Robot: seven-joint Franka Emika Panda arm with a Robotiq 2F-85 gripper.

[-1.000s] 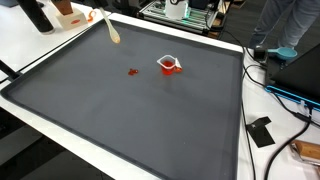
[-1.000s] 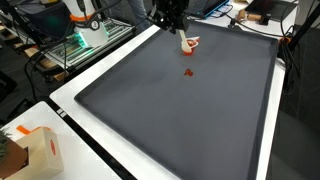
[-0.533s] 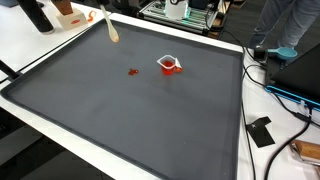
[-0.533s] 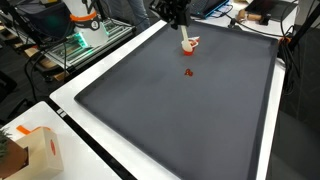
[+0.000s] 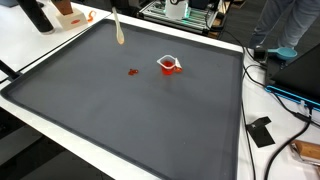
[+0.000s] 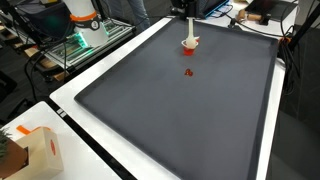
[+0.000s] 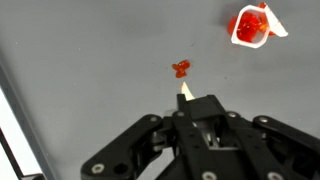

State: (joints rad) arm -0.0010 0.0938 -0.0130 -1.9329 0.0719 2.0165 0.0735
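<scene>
My gripper (image 7: 188,106) fills the bottom of the wrist view, shut on a pale wooden spoon whose tip (image 7: 184,90) sticks out ahead of the fingers. Below it on the dark grey mat (image 5: 120,110) lies a small red blob (image 7: 181,69). A white cup with red contents (image 7: 250,25) stands further off at the upper right. In both exterior views the spoon (image 5: 118,30) (image 6: 190,25) hangs down from the top edge, with the gripper itself mostly out of frame above. Cup (image 5: 170,65) (image 6: 189,44) and blob (image 5: 132,72) (image 6: 188,72) rest on the mat.
The mat lies on a white table (image 5: 60,150). A cardboard box (image 6: 35,150) sits at one corner. Cables and a black block (image 5: 262,130) lie beside the mat. A cream box (image 5: 70,15), a dark bottle (image 5: 35,15) and a person (image 5: 290,25) are at the back.
The arm has stayed at about the same height with the spoon. The gripper still shows at the top of an exterior view, and the spoon has shifted slightly sideways. Cup and blob have not moved.
</scene>
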